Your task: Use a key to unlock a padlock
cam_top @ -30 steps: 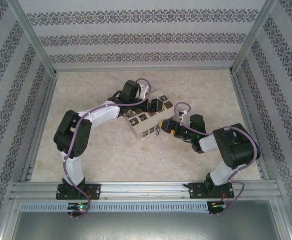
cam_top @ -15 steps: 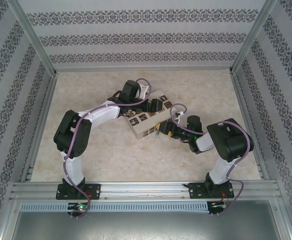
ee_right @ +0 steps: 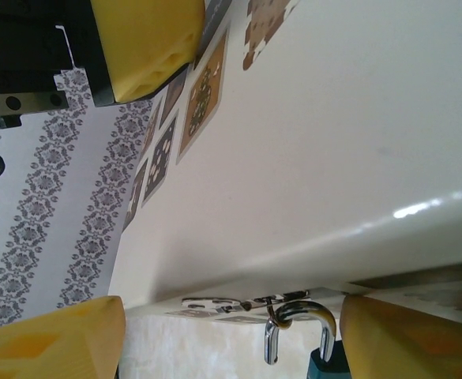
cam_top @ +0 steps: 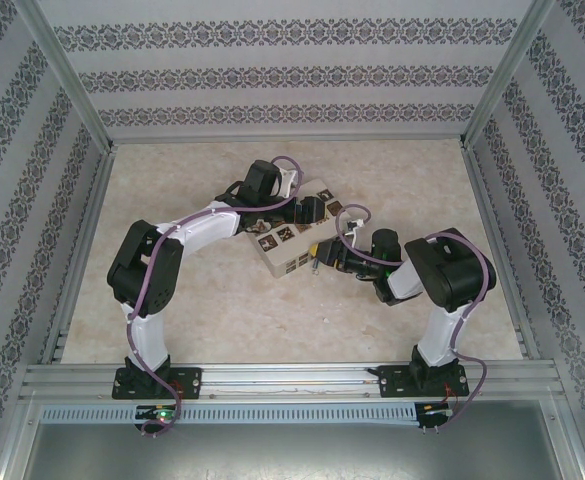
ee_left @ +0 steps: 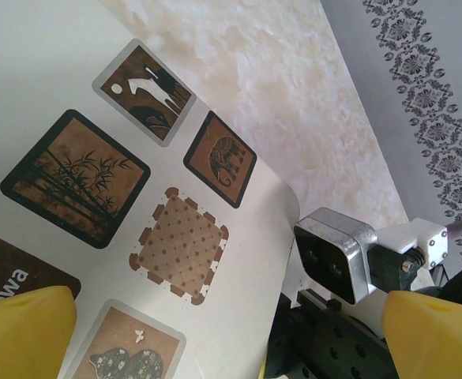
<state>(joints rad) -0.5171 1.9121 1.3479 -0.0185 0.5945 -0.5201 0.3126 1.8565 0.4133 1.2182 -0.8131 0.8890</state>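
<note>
Right hand (cam_top: 319,257) farther left than before, padlock (ee_right: 326,365) between its fingers.

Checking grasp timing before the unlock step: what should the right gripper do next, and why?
Probably close the right gripper on the padlock. Its jaws stand open with the teal body between the fingers, close to one of them, hanging at the edge of the cream box. A grip would steady it for unlocking.
</note>
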